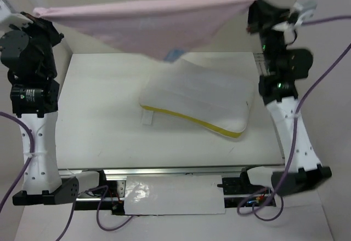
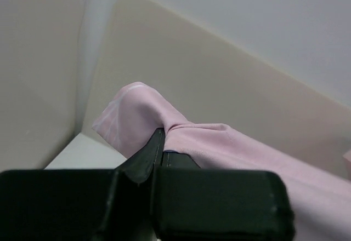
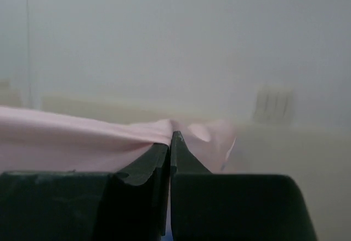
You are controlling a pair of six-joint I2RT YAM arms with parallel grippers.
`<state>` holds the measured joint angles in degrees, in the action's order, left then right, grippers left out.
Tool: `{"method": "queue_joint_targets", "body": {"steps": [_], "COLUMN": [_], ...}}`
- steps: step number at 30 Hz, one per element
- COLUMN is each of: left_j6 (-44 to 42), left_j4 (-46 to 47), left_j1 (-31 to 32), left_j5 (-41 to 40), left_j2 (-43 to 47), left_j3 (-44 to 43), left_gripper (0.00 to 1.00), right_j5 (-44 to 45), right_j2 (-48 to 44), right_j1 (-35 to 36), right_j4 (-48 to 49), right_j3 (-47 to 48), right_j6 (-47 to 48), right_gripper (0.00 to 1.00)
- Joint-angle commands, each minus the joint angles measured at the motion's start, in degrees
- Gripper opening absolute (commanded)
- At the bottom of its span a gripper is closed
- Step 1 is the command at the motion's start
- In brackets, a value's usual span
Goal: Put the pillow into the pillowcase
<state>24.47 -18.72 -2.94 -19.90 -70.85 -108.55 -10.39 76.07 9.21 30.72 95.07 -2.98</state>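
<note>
Both ends of the pillowcase (image 1: 148,24) hang pinched aloft, left claw (image 2: 160,142) at 10 o'clock, right claw (image 3: 171,145) at 2; your pillow (image 1: 200,101) lies on the table (image 1: 98,120), uninserted.

The pillowcase (image 1: 148,24), at twelve o'clock in the top view, is thin pale pink cloth, matt and softly creased. The pillow (image 1: 203,96) is smooth white fabric with a faint sheen and yellow piping. The table (image 1: 98,131) is matt white. At six o'clock lie a bare metal rail (image 1: 175,171) and a glossy crinkled sheet (image 1: 175,194). The left gripper (image 2: 160,142) and right gripper (image 3: 171,142) are matt black, perhaps plastic.
</note>
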Motion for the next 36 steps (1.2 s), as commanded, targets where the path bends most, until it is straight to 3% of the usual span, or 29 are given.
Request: {"method": "queue_joint_targets", "body": {"steps": [1, 3, 5, 7, 10, 12, 13, 16, 17, 20, 22, 26, 31, 36], "left_j6": [3.6, 10.0, 13.3, 15.5, 17.5, 19.3, 19.9, 20.6, 21.2, 21.2, 21.2, 20.6, 18.8, 15.8], "left_j4": [-4.9, -6.8, -6.2, -6.2, -5.6, -9.2, -10.1, -11.4, -11.4, -11.4, -11.4, -10.8, -8.6, -4.5], "left_j1": [-1.7, -2.3, -2.3, -2.9, -3.6, -4.1, -4.1, -4.7, -5.5, -6.1, -6.7, -7.3, -7.8, -7.8], "left_j5": [-10.8, -12.4, -10.3, -9.8, -8.7, -10.2, -11.6, -14.0, -14.0, -14.6, -14.0, -14.0, -12.2, -10.9], "left_j2": [-1.9, -0.4, 0.2, 0.7, -0.3, -1.5, -1.5, -1.0, -0.4, -0.4, -1.0, -3.5, -7.5, -10.7], "left_j3": [9.2, 17.8, 26.8, 31.8, 38.1, 38.8, 39.5, 41.7, 41.7, 43.0, 43.0, 43.0, 41.9, 41.4], "left_gripper": [0.00, 0.00, 0.00, 0.00, 0.00, 0.00, 0.00, 0.00, 0.00, 0.00, 0.00, 0.00, 0.00, 0.00], "right_j5": [1.2, 2.1, 2.1, 0.9, -3.0, -4.1, -2.2, 3.4, 4.8, 13.8, 25.0, 37.2, 36.8, 37.8], "right_j2": [-11.8, -18.1, -24.5, -26.2, -26.2, -25.6, -25.6, -28.2, -28.7, -28.7, -25.5, -14.6, 3.8, 20.4], "right_j1": [1.7, 4.5, 6.7, 10.6, 16.3, 19.5, 22.1, 24.4, 25.1, 25.1, 24.3, 21.1, 17.4, 13.5], "right_j4": [3.0, 5.0, 2.4, 1.8, -8.1, -16.5, -18.6, -24.4, -25.4, -29.4, -33.1, -39.1, -38.3, -39.6], "right_j3": [-25.9, -43.9, -52.7, -63.5, -66.6, -66.6, -67.1, -66.0, -65.2, -60.7, -55.6, -45.4, -32.5, -13.7], "right_j6": [-1.4, -8.5, -15.5, -18.8, -19.3, -17.9, -17.4, -15.0, -14.4, -13.9, -17.8, -20.7, -17.2, -14.0], "right_gripper": [0.05, 0.09, 0.19, 0.22, 0.34, 0.49, 0.62, 0.84, 0.98, 1.00, 1.00, 1.00, 1.00, 1.00]}}
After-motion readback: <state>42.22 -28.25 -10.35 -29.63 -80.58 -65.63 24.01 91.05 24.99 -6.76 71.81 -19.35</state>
